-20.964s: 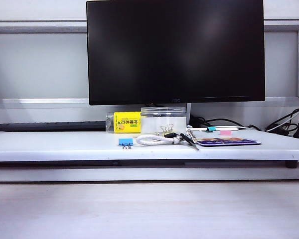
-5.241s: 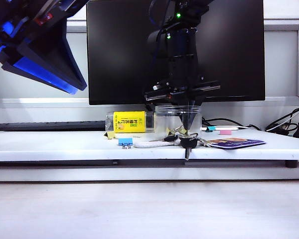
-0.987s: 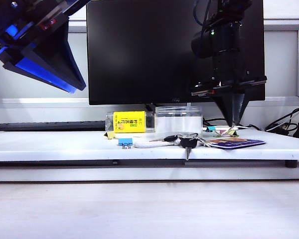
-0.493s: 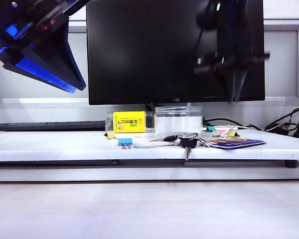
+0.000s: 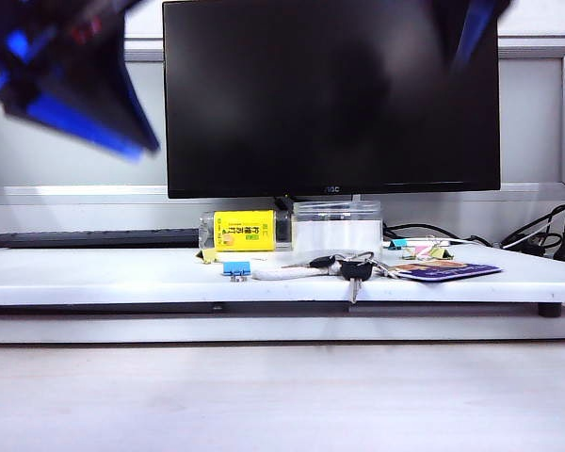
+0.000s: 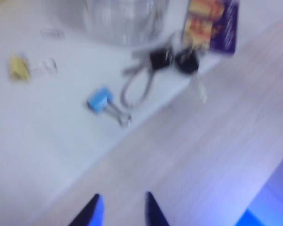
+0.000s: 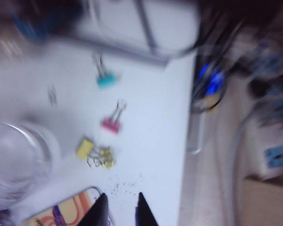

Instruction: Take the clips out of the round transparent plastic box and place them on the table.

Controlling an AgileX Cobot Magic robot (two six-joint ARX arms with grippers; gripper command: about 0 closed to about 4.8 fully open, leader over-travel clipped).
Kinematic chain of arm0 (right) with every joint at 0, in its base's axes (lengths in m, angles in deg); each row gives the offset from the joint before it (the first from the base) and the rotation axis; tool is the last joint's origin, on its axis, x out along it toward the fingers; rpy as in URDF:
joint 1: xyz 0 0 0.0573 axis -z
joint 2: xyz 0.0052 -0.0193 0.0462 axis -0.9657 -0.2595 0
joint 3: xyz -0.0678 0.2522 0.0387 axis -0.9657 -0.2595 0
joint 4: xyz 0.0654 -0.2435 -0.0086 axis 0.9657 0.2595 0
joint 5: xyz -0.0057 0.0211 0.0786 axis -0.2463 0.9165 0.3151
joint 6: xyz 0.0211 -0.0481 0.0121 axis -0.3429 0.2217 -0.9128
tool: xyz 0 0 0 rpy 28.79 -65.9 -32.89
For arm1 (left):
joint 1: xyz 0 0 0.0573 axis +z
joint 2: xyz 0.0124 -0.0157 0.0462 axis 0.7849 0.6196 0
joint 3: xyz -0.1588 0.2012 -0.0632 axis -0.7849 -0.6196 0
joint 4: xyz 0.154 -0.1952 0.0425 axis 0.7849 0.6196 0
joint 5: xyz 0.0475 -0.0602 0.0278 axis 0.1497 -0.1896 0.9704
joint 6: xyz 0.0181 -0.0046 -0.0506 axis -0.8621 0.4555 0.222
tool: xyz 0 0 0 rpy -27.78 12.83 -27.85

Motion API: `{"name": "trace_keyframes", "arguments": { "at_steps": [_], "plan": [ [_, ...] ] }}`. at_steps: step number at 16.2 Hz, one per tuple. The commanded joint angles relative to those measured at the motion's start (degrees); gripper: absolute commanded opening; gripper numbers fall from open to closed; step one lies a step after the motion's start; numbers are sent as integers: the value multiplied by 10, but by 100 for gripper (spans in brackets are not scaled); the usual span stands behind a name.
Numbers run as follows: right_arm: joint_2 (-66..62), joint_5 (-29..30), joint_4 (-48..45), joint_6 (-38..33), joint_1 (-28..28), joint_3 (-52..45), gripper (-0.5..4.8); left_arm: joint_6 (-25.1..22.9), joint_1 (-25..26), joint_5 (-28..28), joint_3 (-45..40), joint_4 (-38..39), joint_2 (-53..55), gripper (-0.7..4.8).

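Exterior view: the right arm is rising away, leaving the round transparent plastic box [image 5: 336, 224] looking empty on the table [image 5: 122, 273]

Left wrist: left gripper [image 6: 120, 210] is hovering released, empty

Right wrist: right gripper [image 7: 119, 209] is half-parted, empty above the clips [image 7: 95, 154], now lying on the table

the left half of the table [image 5: 94, 273] lies bare along its front edge, open to approach. midway along stand the round transparent plastic box [image 5: 336, 223] and a yellow packet [image 5: 244, 231], with a blue clip [image 5: 236, 268] and keys [image 5: 344, 266] before them. the clips [image 7: 95, 153] lie toward the right end. the left gripper [image 6: 120, 212] and right gripper [image 7: 119, 209] hang above, jaws apart, holding nothing. a monitor [image 5: 331, 94] walls the rear edge.
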Motion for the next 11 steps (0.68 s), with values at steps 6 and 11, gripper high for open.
{"name": "trace_keyframes", "arguments": {
  "at_steps": [6,11],
  "plan": [
    [215,-3,-11,37,0,-41,85,14,86,1,2,-42,-233,125],
    [436,1,-112,39,0,-308,85,11,164,-24,2,1,-342,124]
  ]
}}
